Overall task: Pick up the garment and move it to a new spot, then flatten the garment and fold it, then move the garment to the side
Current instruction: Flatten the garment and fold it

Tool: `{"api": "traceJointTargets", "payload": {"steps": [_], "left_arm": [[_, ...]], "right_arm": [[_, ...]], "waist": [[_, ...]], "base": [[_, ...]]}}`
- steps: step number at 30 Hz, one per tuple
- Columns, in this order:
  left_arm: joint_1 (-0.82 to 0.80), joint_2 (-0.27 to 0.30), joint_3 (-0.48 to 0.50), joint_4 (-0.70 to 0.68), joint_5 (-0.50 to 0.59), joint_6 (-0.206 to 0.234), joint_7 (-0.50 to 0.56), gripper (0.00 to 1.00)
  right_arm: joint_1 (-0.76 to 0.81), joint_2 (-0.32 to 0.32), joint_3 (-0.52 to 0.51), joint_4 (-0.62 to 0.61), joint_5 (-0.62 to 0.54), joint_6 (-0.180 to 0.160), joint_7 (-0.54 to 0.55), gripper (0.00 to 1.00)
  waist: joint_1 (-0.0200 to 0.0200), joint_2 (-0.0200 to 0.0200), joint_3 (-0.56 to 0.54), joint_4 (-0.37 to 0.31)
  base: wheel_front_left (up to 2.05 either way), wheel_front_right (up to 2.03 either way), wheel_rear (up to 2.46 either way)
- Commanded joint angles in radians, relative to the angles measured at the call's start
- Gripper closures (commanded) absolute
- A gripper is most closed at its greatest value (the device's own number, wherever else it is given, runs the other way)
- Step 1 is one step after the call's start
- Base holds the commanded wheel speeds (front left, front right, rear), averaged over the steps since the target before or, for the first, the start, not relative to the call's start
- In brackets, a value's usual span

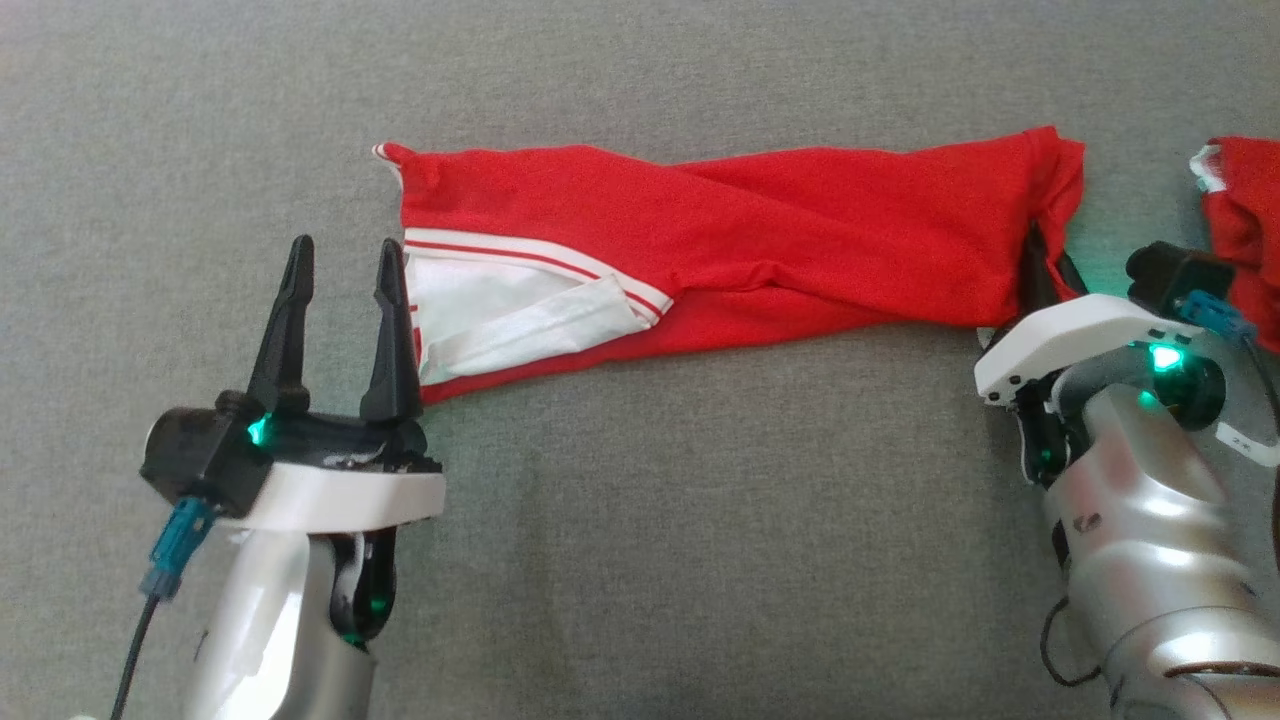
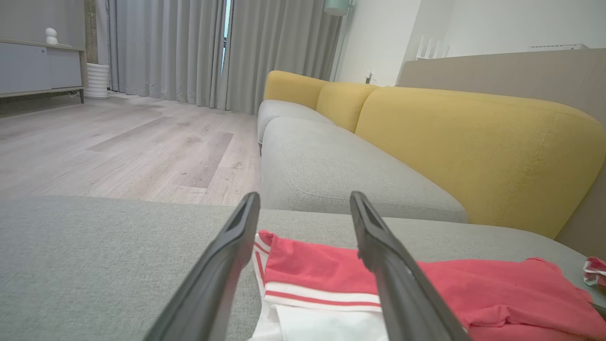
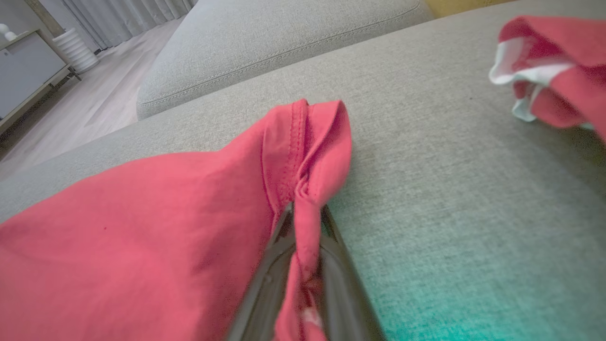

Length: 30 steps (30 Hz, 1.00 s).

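The garment (image 1: 760, 240) is a red piece with white striped trim, stretched in a long twisted band across the grey cushion (image 1: 640, 560). Its white inner side shows at the left end (image 1: 500, 325). My left gripper (image 1: 345, 262) stands open at that left end, one finger (image 1: 392, 330) touching the white edge, nothing between its fingers; in the left wrist view the gripper (image 2: 305, 203) is over the striped hem (image 2: 322, 293). My right gripper (image 1: 1045, 262) is shut on the garment's right end, where red cloth (image 3: 303, 222) is pinched between its fingers (image 3: 265, 279).
A second red and white piece of cloth (image 1: 1245, 230) lies at the far right, apart from the garment, also in the right wrist view (image 3: 554, 71). A yellow-backed sofa (image 2: 473, 142) and wooden floor (image 2: 118, 147) lie beyond the cushion.
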Motion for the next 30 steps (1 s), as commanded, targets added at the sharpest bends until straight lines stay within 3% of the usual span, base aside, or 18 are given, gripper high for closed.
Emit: {"api": "traceJointTargets", "payload": {"steps": [1,14,19,24,27,30], "left_arm": [[-0.019,0.02,0.028,-0.028,-0.002,0.002,-0.005,0.0],[0.013,0.018,0.031,-0.022,-0.005,0.002,-0.005,0.0],[0.036,0.014,0.032,-0.02,-0.009,0.002,-0.005,0.0],[0.05,0.01,0.021,-0.016,-0.013,0.002,-0.005,0.0],[0.055,0.009,0.017,-0.015,-0.017,0.002,-0.005,0.0],[0.059,0.007,0.012,-0.013,-0.021,0.002,-0.005,0.0]], "right_arm": [[0.001,0.021,0.023,-0.003,0.001,-0.001,-0.006,1.0],[0.083,-0.028,-0.177,-0.162,-0.08,-0.001,-0.013,1.0],[0.119,-0.006,-0.224,-0.23,-0.126,-0.001,-0.013,1.0],[0.103,0.019,-0.154,-0.249,-0.101,-0.001,-0.012,1.0],[0.09,0.02,-0.067,-0.233,-0.019,-0.001,-0.008,1.0],[0.072,0.021,0.091,-0.229,0.118,-0.001,-0.002,1.0]], "waist": [[0.0,0.0,-0.005,-0.004],[0.0,0.0,-0.063,-0.023],[0.0,0.0,-0.106,-0.025],[0.0,0.0,-0.146,-0.011],[0.0,0.0,-0.16,0.005],[0.0,0.0,-0.174,0.03]], "base": [[0.0,0.0,0.0],[0.0,0.0,0.0],[0.0,0.0,0.0],[0.0,0.0,0.0],[0.0,0.0,0.0],[0.0,0.0,0.0]]}}
